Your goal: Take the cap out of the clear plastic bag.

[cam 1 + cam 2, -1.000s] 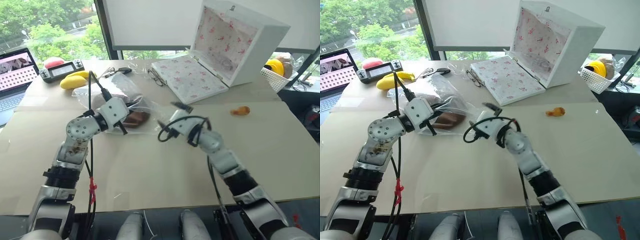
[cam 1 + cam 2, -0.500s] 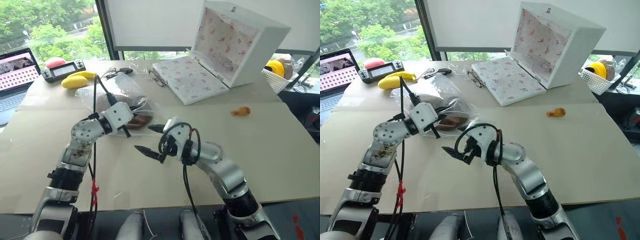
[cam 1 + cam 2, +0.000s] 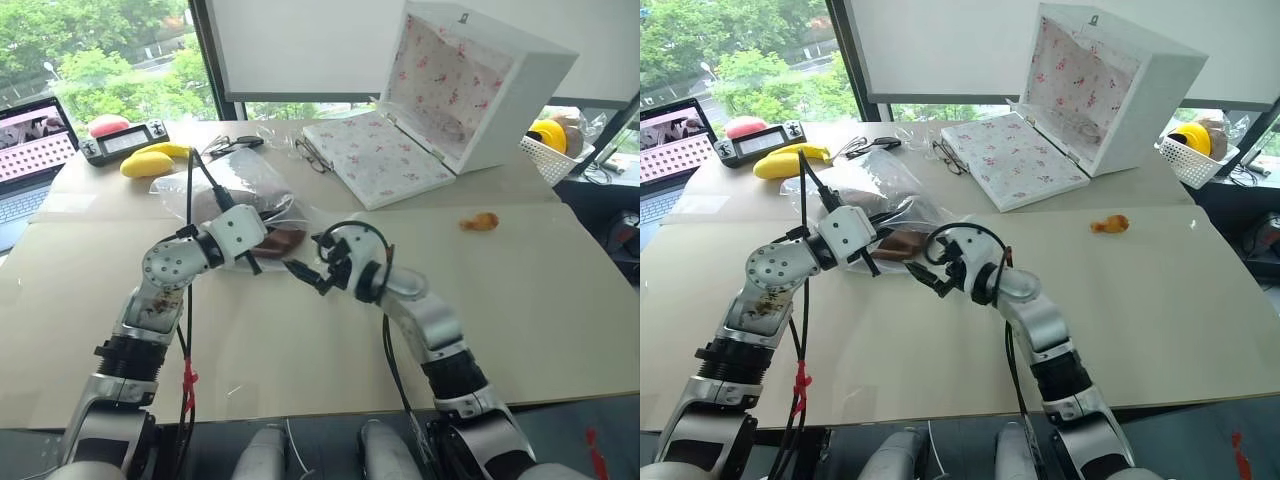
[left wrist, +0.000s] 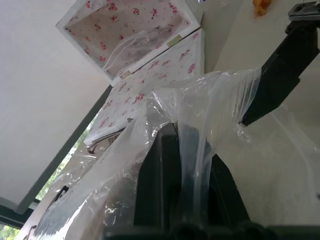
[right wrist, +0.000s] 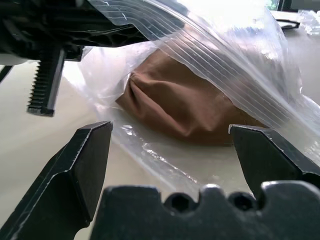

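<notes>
Now we're at the reach-in. The left gripper [image 3: 262,236] has its fingers pinched shut on the upper film of the clear plastic bag [image 3: 240,180], holding the mouth lifted off the bench [image 3: 300,340]; in the left wrist view the crinkled sheet drapes right over those closed fingers [image 4: 165,185]. The cap [image 5: 175,107], brown and soft, sits inside the bag just behind the opening, resting on the lower layer of plastic. The right gripper [image 3: 932,266] is lined up at that mouth with its fingers [image 5: 85,160] spread wide and nothing between them; the right wrist view looks straight into the opening, the cap framed between the two black tips.

So the step in hand, as I read it, is getting the free gripper into the bag. What comes next calls for easing forward under the raised film, keeping clear of the lower sheet so the tips don't snag it, then closing on a fold of the fabric and drawing it out while the left side holds firm.

Against a second ago, the right gripper was further out on the bench, near the open floral-lined box [image 3: 440,100], and has swung in toward the bag and rolled over. The left gripper has stayed put on the plastic, and the small orange scrap [image 3: 480,221] lies where it did.
</notes>
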Motion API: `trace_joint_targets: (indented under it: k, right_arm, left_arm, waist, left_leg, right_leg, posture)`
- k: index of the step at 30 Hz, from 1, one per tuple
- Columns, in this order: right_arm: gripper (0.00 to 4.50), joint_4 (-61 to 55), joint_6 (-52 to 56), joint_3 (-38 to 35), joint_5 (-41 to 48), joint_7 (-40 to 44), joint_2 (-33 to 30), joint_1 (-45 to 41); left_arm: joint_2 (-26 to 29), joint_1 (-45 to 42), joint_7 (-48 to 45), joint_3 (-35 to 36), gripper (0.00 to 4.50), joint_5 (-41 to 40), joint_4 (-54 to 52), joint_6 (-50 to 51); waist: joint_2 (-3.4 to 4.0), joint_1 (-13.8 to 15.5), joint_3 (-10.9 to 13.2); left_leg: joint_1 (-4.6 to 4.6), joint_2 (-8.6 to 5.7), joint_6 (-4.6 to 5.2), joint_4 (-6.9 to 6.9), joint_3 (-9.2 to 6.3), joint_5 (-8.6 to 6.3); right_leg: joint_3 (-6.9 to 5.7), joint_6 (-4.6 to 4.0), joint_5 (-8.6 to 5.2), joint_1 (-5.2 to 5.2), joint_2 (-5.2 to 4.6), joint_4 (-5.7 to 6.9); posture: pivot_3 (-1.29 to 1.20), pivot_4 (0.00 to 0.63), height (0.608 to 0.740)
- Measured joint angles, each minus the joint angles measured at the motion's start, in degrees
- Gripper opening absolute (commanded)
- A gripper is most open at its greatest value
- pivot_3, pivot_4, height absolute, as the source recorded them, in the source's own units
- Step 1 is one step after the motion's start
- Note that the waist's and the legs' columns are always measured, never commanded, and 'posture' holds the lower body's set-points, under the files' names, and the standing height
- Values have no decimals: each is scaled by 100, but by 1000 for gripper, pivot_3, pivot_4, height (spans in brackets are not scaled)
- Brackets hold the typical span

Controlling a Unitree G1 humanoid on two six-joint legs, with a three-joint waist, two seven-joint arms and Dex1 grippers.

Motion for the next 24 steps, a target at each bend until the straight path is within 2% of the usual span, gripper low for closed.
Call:
trace_joint_targets:
  k: [5, 9, 14, 19, 24]
  right_arm:
    - [4500, 1047, -1781, 1010, -1755, -750, -244, -576]
    - [4500, 1839, -2623, 1354, -2379, -1105, -154, -663]
    - [4500, 2656, -3097, 1444, -2815, -1459, 37, -930]
    - [4500, 3624, -3142, 1423, -3317, -2199, 220, -1465]
    - [4500, 4238, -3141, 1399, -3455, -2624, 467, -1681]
  left_arm:
    - [9, -1, 22, 2, 57, 59, 20, -9]
    - [8, -1, 24, 2, 57, 84, 28, -12]
    - [-1, 0, 22, 2, 57, 75, -13, -43]
    - [-49, 50, -25, 14, 57, -139, -393, -137]
    - [-55, 89, -29, 21, 57, -242, -536, -120]
  waist:
    - [0, -42, 0]
    - [0, -66, 0]
    - [0, -76, 0]
    - [0, -77, 0]
    - [1, -88, 1]
  left_leg:
    - [-1, 0, -1, -6, 1, 1]
    - [-2, 0, -2, -6, 0, 1]
    - [0, 0, -6, -6, -1, 4]
    - [0, 1, -9, -14, -2, 5]
    - [1, 1, -9, -17, 0, 6]
  right_leg:
    - [0, 0, 0, -3, 0, -2]
    - [1, -3, 2, -3, 0, -3]
    - [2, -9, 5, -3, 1, -1]
    - [4, -12, 7, -5, 2, -2]
    - [8, -13, 7, -7, 4, -2]
  posture:
    - [0, 150, 740]
    - [0, 150, 740]
    - [0, 150, 740]
    - [0, 150, 740]
    - [0, 150, 740]
